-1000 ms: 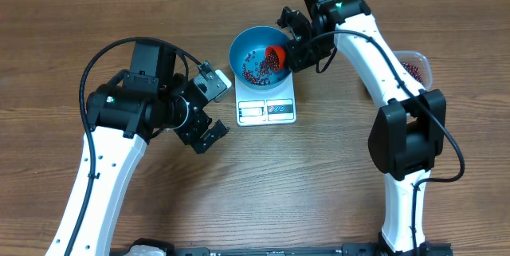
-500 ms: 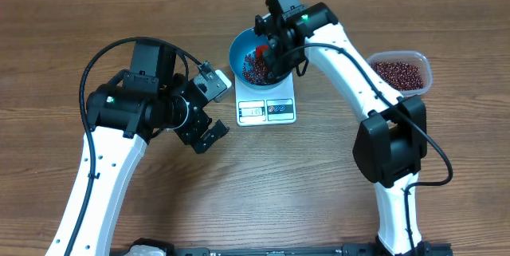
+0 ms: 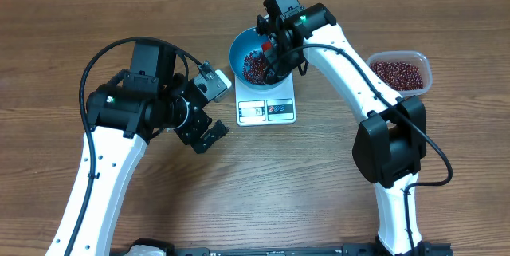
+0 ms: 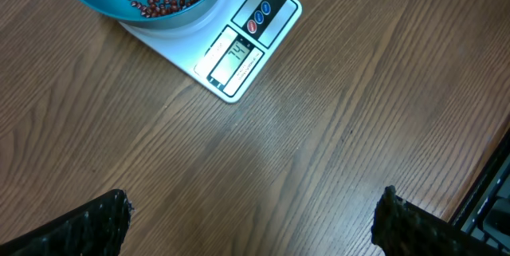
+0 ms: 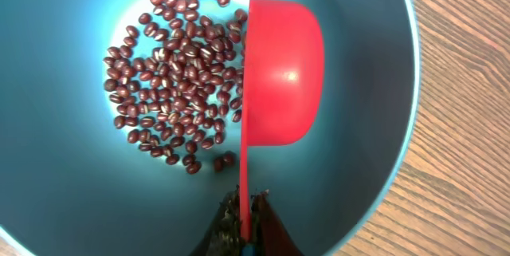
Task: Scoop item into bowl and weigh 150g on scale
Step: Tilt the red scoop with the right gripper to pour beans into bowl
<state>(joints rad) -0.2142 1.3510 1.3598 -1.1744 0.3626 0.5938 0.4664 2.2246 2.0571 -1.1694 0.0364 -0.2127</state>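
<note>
Gripping a red scoop (image 5: pixel 283 72) inside the bowl (image 5: pixel 358 176) rim, the right hand (image 5: pixel 245 228) stays off its edge; the left hand (image 4: pixel 251 216), released wide, hangs over bare bench (image 4: pixel 319 128) left of the bowl.

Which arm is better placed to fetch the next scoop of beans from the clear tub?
Right. The right end effector is shut on the red scoop, inside the blue bowl, and the tub sits on its side. The left end effector is open, empty, far from the tub.

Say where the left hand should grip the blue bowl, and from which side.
Likely the bowl's left rim, from above, a finger each side of the thin wall; the right hand and red scoop occupy its right side.
</note>
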